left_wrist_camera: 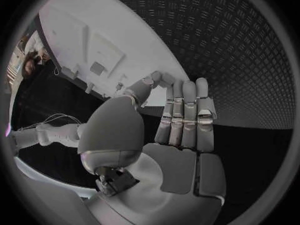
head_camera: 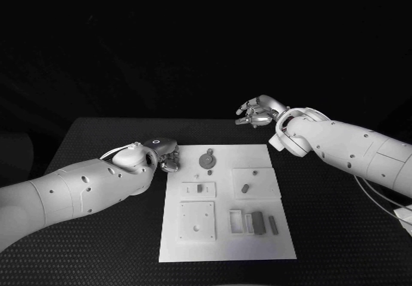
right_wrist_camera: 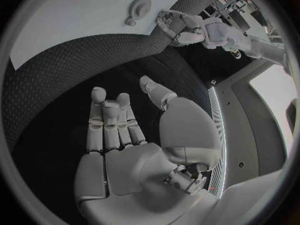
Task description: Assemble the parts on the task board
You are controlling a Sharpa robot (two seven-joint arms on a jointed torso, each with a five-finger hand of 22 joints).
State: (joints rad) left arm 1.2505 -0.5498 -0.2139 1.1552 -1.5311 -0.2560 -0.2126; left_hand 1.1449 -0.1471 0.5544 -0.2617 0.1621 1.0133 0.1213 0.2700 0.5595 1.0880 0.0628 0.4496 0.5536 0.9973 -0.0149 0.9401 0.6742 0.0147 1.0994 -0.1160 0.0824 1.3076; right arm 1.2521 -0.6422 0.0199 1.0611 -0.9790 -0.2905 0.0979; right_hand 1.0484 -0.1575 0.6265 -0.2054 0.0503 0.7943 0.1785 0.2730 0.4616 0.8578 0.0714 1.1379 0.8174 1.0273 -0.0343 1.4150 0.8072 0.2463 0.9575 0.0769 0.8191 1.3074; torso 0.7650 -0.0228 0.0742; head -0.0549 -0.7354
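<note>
Both hands empty, parts not yet picked up.
Your left hand, fingers curled, sits beside the board; your right hand, loosely spread, hovers beyond. Next, reach the round part.

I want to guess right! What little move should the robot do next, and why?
Probably ease the left hand toward the round grey part lying just beside it on the task board. That hand holds nothing, fingers curled, and is nearest; the right hand hangs beyond the board's far corner.
</note>
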